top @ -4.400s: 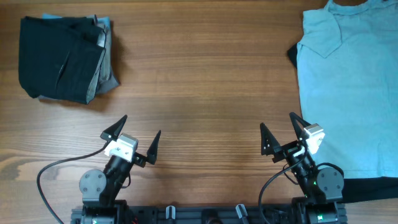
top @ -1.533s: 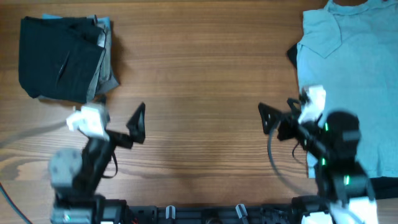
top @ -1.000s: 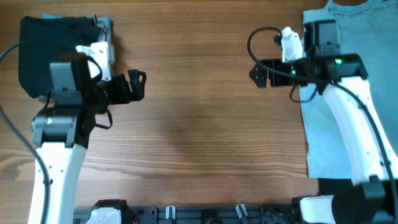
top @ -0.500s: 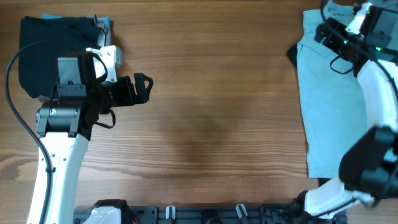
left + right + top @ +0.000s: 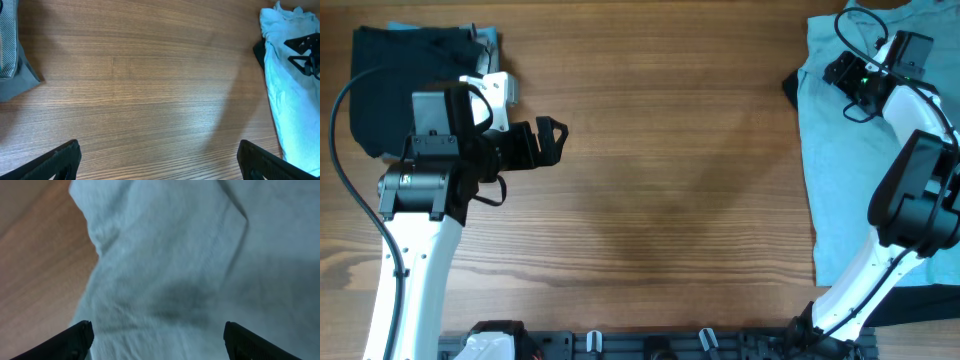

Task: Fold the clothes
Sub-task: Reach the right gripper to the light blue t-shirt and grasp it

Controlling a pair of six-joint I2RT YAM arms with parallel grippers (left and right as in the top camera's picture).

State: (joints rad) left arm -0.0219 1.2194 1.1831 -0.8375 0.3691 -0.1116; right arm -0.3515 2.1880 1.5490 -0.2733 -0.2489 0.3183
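Here, the large pale light-blue cotton T-shirt (image 5: 850, 200) lies flat along the right edge of the brown wooden table (image 5: 660, 200), with a sliver of black fabric (image 5: 788, 88) peeking out at its left side. The right gripper (image 5: 844, 73) is over the shirt's upper part, its fingers (image 5: 80, 335) spread apart. At upper left sits a folded stack of dark garments (image 5: 410, 95). Just right of it, the left gripper (image 5: 554, 142) hangs over bare wood, fingers (image 5: 60, 160) wide apart.

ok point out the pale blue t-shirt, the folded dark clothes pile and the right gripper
pale light-blue cotton t-shirt (image 5: 860, 180): overhead view, middle of its body
folded black fabric pile (image 5: 385, 75): overhead view, its top layer
right gripper (image 5: 157, 327): right wrist view, midway between its open jaws
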